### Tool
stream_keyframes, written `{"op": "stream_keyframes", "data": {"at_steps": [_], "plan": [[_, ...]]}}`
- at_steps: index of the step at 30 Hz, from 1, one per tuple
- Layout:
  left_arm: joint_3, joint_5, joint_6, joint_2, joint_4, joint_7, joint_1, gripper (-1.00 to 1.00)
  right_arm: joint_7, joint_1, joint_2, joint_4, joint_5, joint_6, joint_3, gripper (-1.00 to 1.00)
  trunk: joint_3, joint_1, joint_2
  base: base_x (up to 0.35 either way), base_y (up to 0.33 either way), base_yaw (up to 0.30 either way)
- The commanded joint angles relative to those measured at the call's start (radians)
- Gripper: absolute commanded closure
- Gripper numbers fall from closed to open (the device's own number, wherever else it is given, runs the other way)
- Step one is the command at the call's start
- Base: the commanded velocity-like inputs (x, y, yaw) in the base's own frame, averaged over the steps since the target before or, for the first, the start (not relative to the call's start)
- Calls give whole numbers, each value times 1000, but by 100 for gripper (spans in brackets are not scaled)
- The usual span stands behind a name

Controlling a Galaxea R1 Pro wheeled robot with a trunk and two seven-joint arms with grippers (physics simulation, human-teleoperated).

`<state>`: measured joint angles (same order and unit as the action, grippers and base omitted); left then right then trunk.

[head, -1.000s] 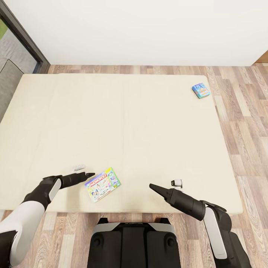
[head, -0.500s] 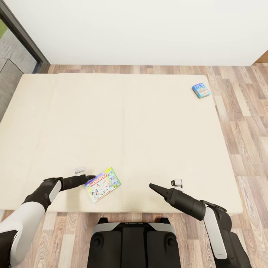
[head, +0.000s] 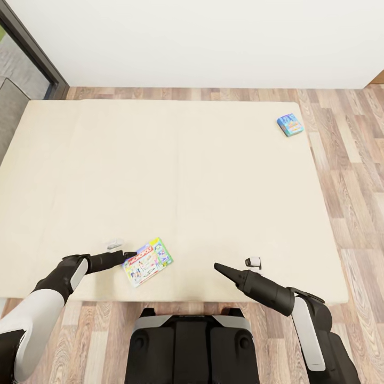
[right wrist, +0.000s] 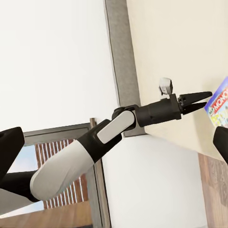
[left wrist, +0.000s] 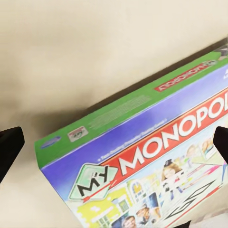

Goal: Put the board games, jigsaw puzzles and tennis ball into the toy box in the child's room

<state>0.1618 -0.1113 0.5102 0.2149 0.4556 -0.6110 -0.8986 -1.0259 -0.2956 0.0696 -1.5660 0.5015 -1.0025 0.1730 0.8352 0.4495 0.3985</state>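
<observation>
Monopoly board game [head: 148, 262] is seen lying flat near the bed's [head: 176, 176] front edge. The left end effector [head: 129, 255] is spread beside its left corner. A blue game box [head: 289, 125] lies at the far right corner. The right end effector [head: 217, 266], also spread, is held above the mattress.

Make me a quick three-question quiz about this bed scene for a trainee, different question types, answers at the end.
1. True or false: the Monopoly box lies on the bed.
2. Which gripper is nearest the Monopoly box? A) left gripper B) right gripper
3. Fill in: the small blue box sits near the bed's far ____ corner.

Key: 1 true; 2 A; 3 right.
</observation>
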Motion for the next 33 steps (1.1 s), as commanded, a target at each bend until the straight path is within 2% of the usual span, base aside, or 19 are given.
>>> {"op": "stream_keyframes", "data": {"at_steps": [1, 11, 18, 21, 33], "plan": [[3, -7, 8, 0, 0, -1, 0, -100, -5, 0, 1, 0, -3, -4, 2, -100, 3, 0, 2, 0, 0, 0], [4, -7, 8, 1, 0, -2, 0, -100, -5, 0, 1, 0, -3, -4, 2, -100, 13, 0, 2, 0, 0, 0], [4, -9, 9, 29, 0, -9, 0, -100, -5, 0, 1, 0, -3, -4, 3, -100, 13, 0, 2, 0, 0, 0], [3, -9, 9, 33, 0, -10, 0, -100, -5, 0, 1, 0, -3, -4, 2, -100, 13, 0, 2, 0, 0, 0], [1, -8, 8, 35, 0, -10, 0, -100, -5, 0, 1, 0, -2, -4, 2, -100, 22, 0, 2, 0, 0, 0]]}}
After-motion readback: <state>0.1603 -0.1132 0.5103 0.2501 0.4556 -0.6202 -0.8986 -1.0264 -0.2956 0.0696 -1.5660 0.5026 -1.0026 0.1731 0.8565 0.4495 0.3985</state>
